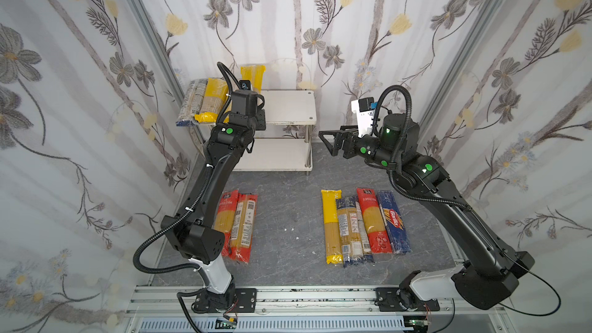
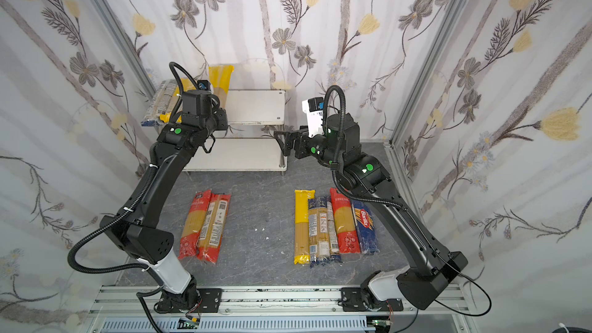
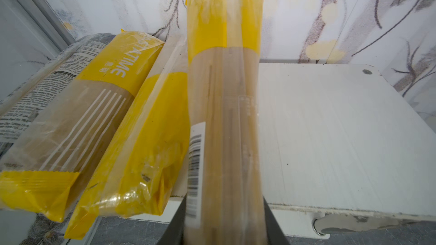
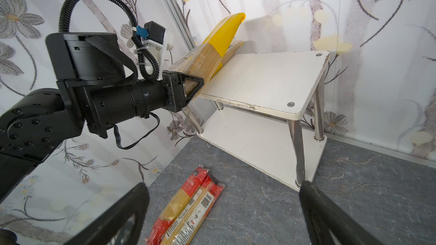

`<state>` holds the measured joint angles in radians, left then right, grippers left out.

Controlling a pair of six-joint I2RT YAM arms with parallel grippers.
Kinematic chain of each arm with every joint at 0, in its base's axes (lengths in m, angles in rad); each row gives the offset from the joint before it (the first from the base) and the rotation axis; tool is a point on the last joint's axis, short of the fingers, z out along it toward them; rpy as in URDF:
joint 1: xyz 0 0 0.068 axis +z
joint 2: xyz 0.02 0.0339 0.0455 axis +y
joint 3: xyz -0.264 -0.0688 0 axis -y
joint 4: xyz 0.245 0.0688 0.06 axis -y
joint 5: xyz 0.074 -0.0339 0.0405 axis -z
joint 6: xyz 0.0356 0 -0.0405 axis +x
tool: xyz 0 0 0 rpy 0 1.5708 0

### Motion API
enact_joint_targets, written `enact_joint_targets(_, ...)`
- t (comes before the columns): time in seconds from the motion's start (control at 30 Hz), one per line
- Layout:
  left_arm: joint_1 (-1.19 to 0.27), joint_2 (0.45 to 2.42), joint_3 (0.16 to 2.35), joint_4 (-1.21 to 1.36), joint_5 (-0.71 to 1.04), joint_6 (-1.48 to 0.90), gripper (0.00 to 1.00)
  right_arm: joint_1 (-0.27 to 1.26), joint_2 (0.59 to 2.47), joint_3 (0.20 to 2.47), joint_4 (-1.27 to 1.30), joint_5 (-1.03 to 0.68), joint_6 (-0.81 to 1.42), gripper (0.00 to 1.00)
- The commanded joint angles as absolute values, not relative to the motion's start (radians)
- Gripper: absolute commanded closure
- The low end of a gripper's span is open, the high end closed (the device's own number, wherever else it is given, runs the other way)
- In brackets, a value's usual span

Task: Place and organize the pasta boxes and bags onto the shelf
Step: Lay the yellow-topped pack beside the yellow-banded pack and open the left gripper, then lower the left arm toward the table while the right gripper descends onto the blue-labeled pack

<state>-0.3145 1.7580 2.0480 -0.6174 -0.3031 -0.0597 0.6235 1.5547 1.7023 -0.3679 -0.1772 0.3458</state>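
My left gripper (image 4: 192, 85) is shut on a yellow-ended pasta bag (image 3: 224, 90), which slants up over the left part of the shelf's top board (image 1: 288, 104). Three packs lie on that board's left end: a printed one (image 3: 47, 86) and two yellow ones (image 3: 82, 119) (image 3: 146, 149). My right gripper (image 1: 326, 142) hangs open and empty beside the shelf's right posts. On the grey floor lie two red packs (image 1: 238, 225) at the left. At the right lie a yellow pack (image 1: 331, 225), blue-ended packs (image 1: 350, 232), a red pack (image 1: 373, 222) and the Barilla pack (image 1: 394, 219).
The shelf's lower board (image 1: 272, 155) is bare. The floral wall stands right behind the shelf and close on its left. A metal rail (image 1: 288, 296) with both arm bases runs along the front. Small white crumbs (image 1: 298, 238) lie between the two floor groups.
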Motion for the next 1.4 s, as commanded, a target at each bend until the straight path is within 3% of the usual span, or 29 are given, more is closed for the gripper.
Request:
enact_joint_targets(0.0,-0.314,1.794,2.098,-0.489,-0.318,-0.054,1.0,0.617,1.575,1.728,-0.381,-0.202,0.333,0.0)
enact_joint_targets(0.33,-0.306,1.899,2.169,-0.488,-0.427,-0.058,1.0,0.589,1.58,1.753,-0.421,-0.213,0.323,0.0)
enact_joint_targets(0.4,-0.305,1.905,2.175,-0.489,-0.431,-0.063,0.86,0.585,1.583,1.768,-0.439,-0.211,0.318,0.0)
enact_joint_targets(0.43,-0.305,1.905,2.174,-0.487,-0.429,-0.066,0.7,0.582,1.582,1.774,-0.446,-0.209,0.317,0.0)
enact_joint_targets(0.5,-0.306,1.896,2.167,-0.488,-0.416,-0.07,0.64,0.58,1.581,1.782,-0.455,-0.208,0.316,0.0)
enact_joint_targets(0.73,-0.311,1.85,2.131,-0.488,-0.382,-0.102,0.21,0.579,1.565,1.784,-0.478,-0.189,0.315,0.0)
enact_joint_targets(1.07,-0.351,1.707,2.007,-0.485,-0.307,-0.162,0.01,0.584,1.478,1.704,-0.499,-0.135,0.326,0.0)
enact_joint_targets(1.37,-0.469,1.47,1.656,-0.412,-0.273,-0.297,0.0,0.594,1.29,1.384,-0.457,-0.078,0.372,0.0)
